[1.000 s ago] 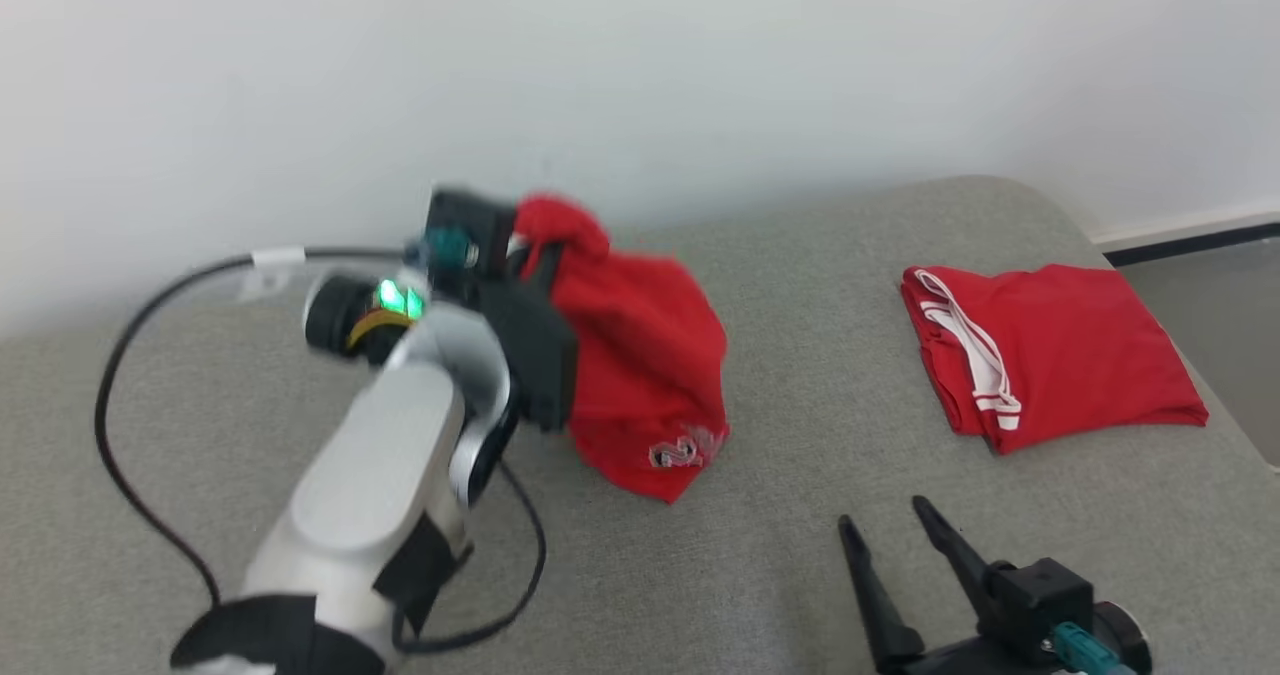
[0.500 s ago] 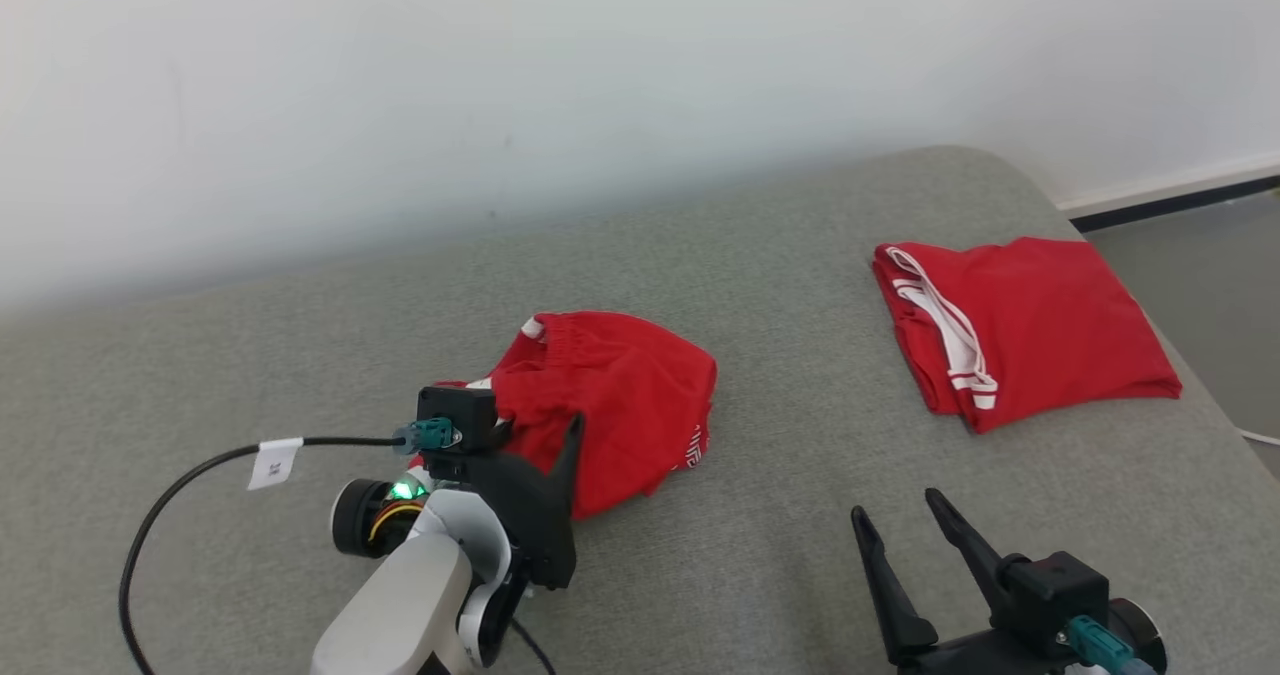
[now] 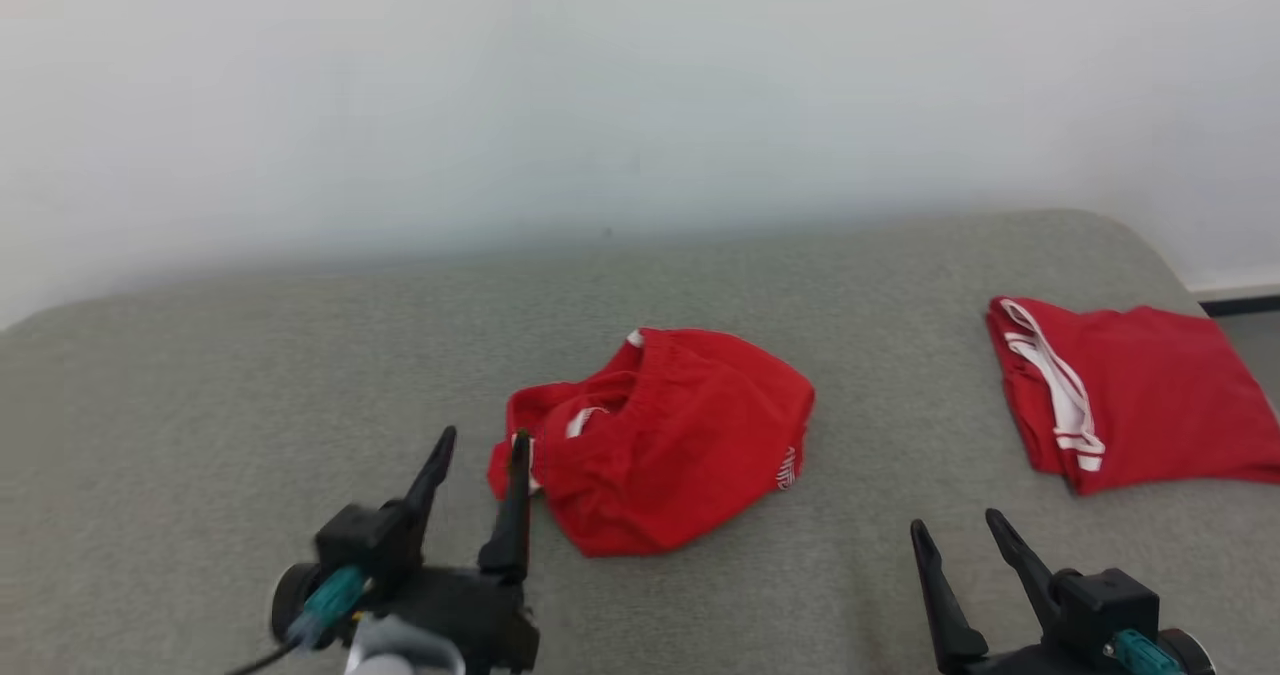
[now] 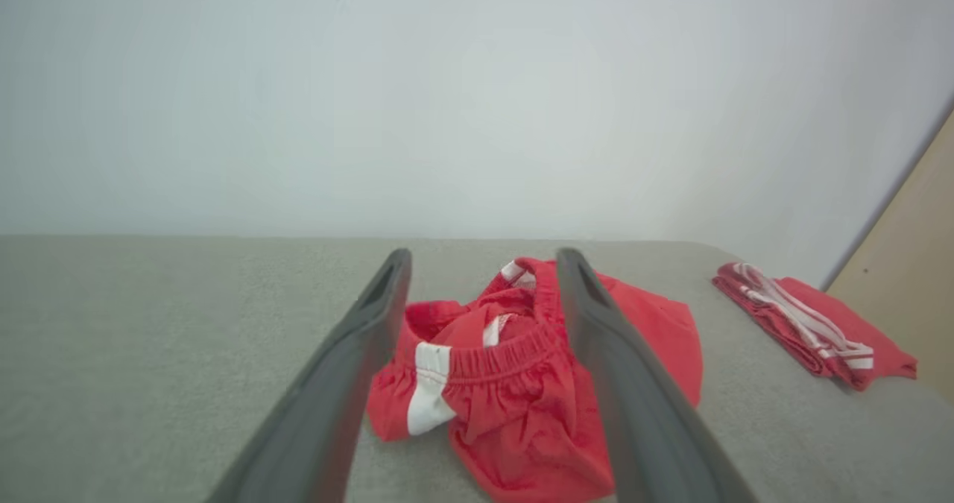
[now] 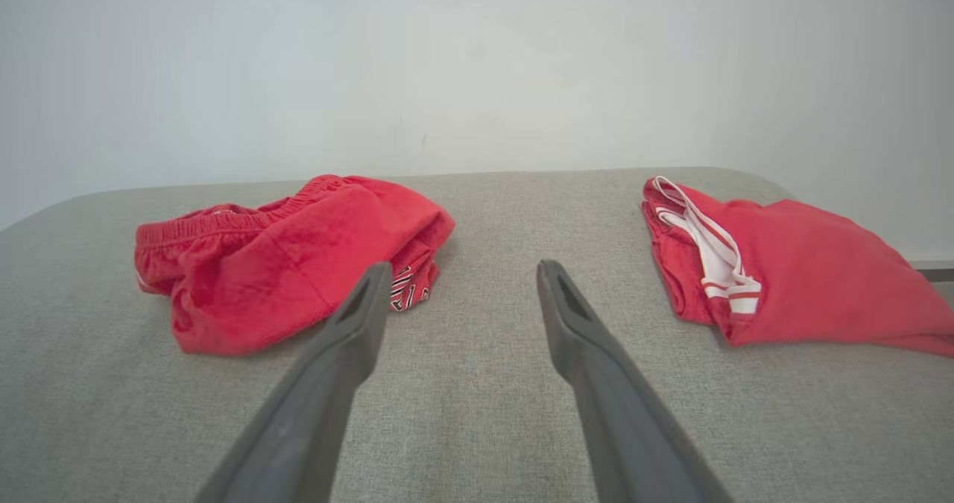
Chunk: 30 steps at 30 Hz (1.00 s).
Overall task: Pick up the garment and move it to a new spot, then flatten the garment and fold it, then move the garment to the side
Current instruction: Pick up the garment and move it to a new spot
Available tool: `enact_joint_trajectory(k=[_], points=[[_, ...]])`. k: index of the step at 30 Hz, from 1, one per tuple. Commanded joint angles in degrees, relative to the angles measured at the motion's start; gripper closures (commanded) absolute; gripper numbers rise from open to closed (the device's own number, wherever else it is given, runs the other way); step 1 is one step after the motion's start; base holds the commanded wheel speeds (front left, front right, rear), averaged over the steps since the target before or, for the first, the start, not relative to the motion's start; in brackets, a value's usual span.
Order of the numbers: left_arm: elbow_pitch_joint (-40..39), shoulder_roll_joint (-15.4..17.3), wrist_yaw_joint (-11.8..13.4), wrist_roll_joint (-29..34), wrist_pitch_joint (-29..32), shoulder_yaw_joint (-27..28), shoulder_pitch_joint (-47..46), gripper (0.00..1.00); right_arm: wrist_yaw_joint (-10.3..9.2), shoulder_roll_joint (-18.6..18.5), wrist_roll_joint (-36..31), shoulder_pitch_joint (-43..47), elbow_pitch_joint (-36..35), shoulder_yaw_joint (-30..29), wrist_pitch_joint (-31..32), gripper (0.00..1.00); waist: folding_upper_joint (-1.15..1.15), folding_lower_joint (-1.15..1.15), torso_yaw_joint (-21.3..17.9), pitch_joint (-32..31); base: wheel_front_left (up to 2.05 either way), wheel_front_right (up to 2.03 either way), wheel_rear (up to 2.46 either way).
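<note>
The garment [image 3: 670,440], red shorts with white trim and a small white print, lies crumpled in a heap on the grey padded surface [image 3: 250,405]. My left gripper [image 3: 483,436] stands open just to its left and nearer me, its right fingertip close to the waistband edge, holding nothing. In the left wrist view the garment [image 4: 492,384] lies between and beyond the spread fingers of the left gripper [image 4: 484,254]. My right gripper [image 3: 955,522] is open at the lower right, apart from the cloth. Seen from the right wrist, the garment [image 5: 298,257] lies left of the right gripper [image 5: 463,264].
Another red garment [image 3: 1130,395] with white stripes lies folded flat near the surface's right end, also seen as a folded piece [image 5: 790,264] and a folded piece [image 4: 809,324]. A white wall [image 3: 640,85] runs behind. The surface's right edge drops to the floor [image 3: 1250,320].
The left gripper, which held the garment lifted, lowered it onto the surface, opened and drew back toward me. The garment now lies loose. The head camera also shifted. The right gripper stayed open.
</note>
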Motion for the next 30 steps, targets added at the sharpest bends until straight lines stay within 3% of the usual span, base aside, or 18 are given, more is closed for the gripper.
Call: enact_joint_trajectory(k=[1,5,10,15,23,30], points=[[-3.5,0.74,0.27,1.2,-0.22,1.28,2.52,0.0,-0.15,0.11,-0.51,1.01,0.23,-0.39,-0.52,0.0,0.0,0.0,3.23,-1.52,0.0,0.0,0.0],[-15.01,1.01,0.51,3.81,-0.24,7.16,12.41,0.0,-0.15,0.29,-0.11,1.79,1.16,-1.86,-1.24,0.0,0.0,0.0,4.99,-1.94,0.0,0.0,0.0],[-22.58,0.27,-1.52,7.13,-0.25,14.37,21.85,0.0,-0.15,0.69,1.48,2.32,2.26,-3.99,-3.05,0.0,0.0,0.0,6.15,-2.55,0.0,0.0,0.0],[-21.39,1.57,-3.74,10.86,-0.26,18.83,27.37,0.0,-0.15,0.7,1.44,2.55,3.96,-5.09,-5.1,0.0,0.0,0.0,6.3,-3.1,0.0,0.0,0.0],[-14.53,3.1,-3.32,13.6,-0.26,21.05,31.19,0.0,-0.15,-0.3,-0.84,3.5,5.43,-5.38,-7.9,0.0,0.0,0.0,5.75,-3.91,0.0,0.0,0.0],[-13.71,2.72,-3.72,13.36,-0.27,22.04,30.73,0.0,-0.15,-0.61,-1.52,3.68,4.97,-5.49,-9.14,0.0,0.0,0.0,5.4,-3.68,0.0,0.0,0.0]])
